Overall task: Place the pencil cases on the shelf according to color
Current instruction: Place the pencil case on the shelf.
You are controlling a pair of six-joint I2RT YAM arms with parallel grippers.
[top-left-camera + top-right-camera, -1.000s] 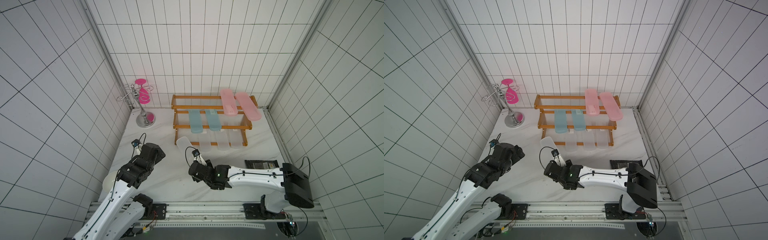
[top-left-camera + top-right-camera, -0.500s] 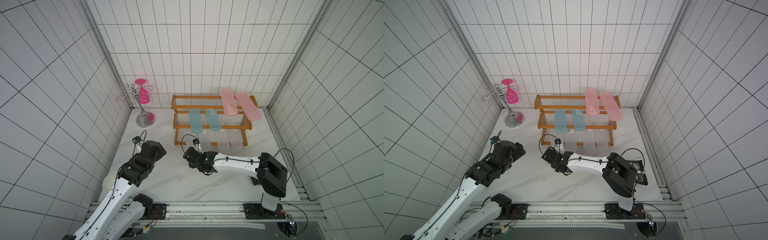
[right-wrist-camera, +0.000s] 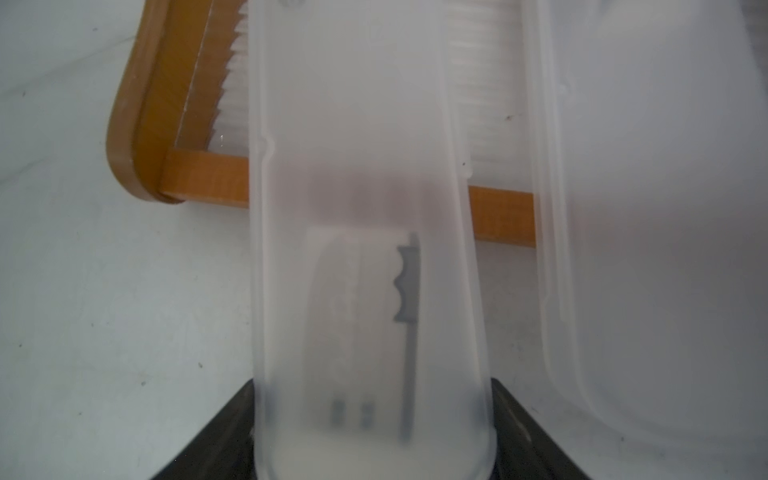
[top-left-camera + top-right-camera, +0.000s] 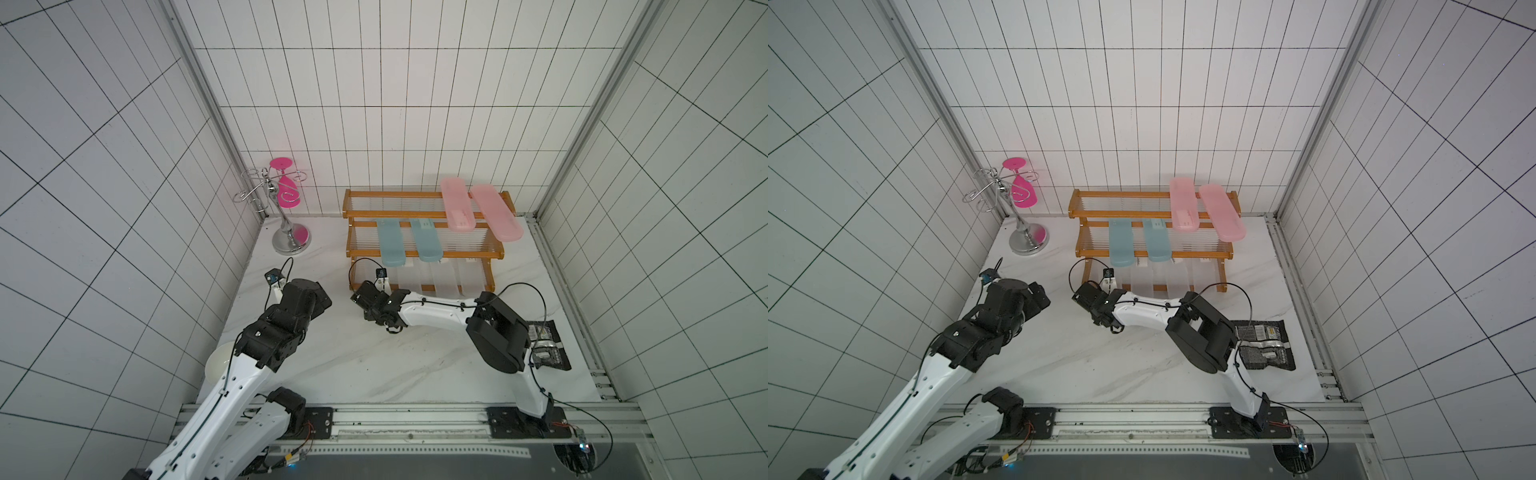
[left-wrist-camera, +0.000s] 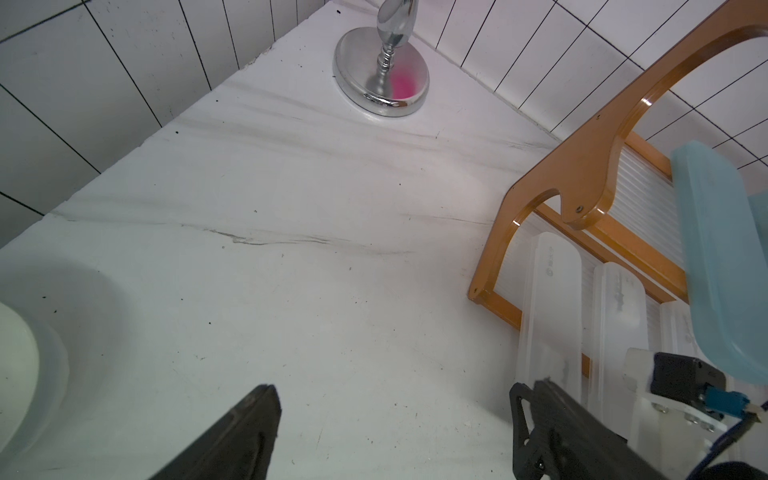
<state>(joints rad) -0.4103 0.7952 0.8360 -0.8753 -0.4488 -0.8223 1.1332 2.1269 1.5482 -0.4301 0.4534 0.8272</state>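
Where claw (image 3: 372, 386) grips, case (image 3: 357, 124) overhangs shelf (image 3: 199, 174)

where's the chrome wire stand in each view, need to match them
Top view: chrome stand at the back wall, beside one end of the shelf.
Top view: same spot, same side of the shelf.
Left wrist: only its round base and lower stem, past the shelf's end frame.
Right wrist: not in it.
Shared landmark: the shelf's orange-brown frame, in all four.

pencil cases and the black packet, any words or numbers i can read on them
None can be read.
Clear case in the right end effector: dark print, blurred.
Pink case, white label: too small.
Teal case, white label: too small.
Black packet, pale label: too small.
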